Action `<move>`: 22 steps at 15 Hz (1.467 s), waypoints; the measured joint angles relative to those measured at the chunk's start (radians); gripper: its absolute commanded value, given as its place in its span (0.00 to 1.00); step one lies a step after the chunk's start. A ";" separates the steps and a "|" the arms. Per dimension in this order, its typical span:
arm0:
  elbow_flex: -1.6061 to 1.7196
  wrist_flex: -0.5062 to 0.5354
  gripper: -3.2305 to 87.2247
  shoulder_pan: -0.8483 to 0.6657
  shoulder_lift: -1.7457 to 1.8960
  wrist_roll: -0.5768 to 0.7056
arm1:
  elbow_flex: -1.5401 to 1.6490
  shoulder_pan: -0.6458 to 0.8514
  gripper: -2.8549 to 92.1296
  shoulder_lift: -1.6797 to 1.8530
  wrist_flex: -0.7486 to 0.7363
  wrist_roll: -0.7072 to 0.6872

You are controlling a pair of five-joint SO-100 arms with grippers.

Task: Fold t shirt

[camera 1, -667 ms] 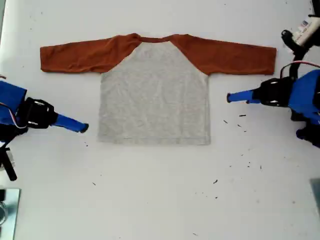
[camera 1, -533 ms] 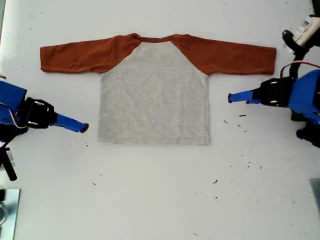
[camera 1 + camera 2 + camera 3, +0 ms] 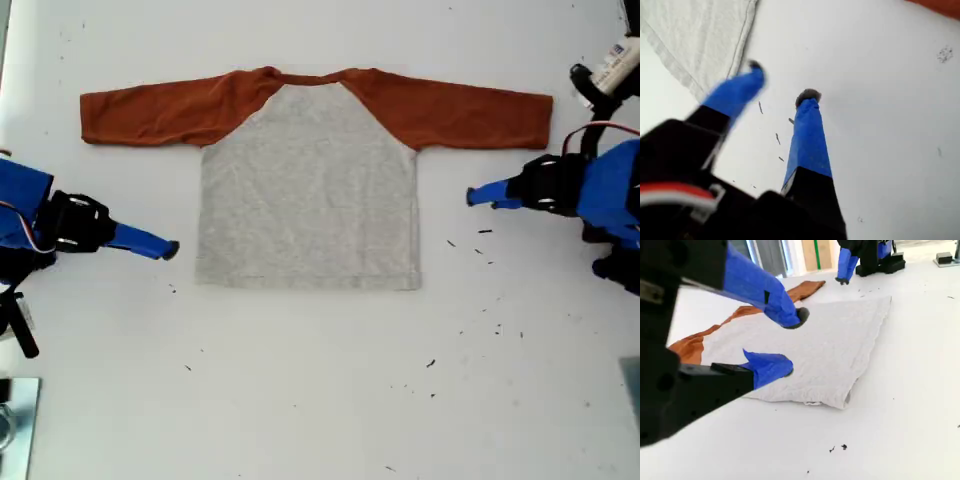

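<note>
The t shirt (image 3: 308, 185) lies flat on the white table with its plain grey side up and both rust-orange sleeves spread sideways; no print shows. My first gripper (image 3: 478, 195) hovers open beside the shirt's edge on the exterior view's right, a short gap from the cloth. In its wrist view, my first gripper (image 3: 782, 82) holds nothing, with the shirt's hem corner (image 3: 700, 45) just beyond. My second gripper (image 3: 165, 250) is open near the lower hem corner at the exterior view's left. My second gripper (image 3: 790, 342) has empty fingers just short of the t shirt (image 3: 830, 345).
Small black specks (image 3: 485, 232) dot the table below my first gripper. A black and white device (image 3: 605, 75) stands at the exterior view's top right corner. A metal object (image 3: 15, 420) sits at its bottom left corner.
My first gripper has drawn back a little toward the exterior view's right, away from the shirt. My second gripper has hardly moved. The shirt lies as before.
</note>
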 measured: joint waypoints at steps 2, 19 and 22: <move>0.000 0.000 0.19 -0.005 0.000 0.000 | -0.100 0.055 0.07 -0.103 0.018 -0.057; 0.000 0.000 0.12 -0.011 0.002 0.087 | -0.495 0.989 0.06 -1.229 -0.443 -1.039; 0.000 0.000 0.08 -0.020 0.002 0.087 | -0.537 0.959 0.06 -1.161 -0.371 -1.045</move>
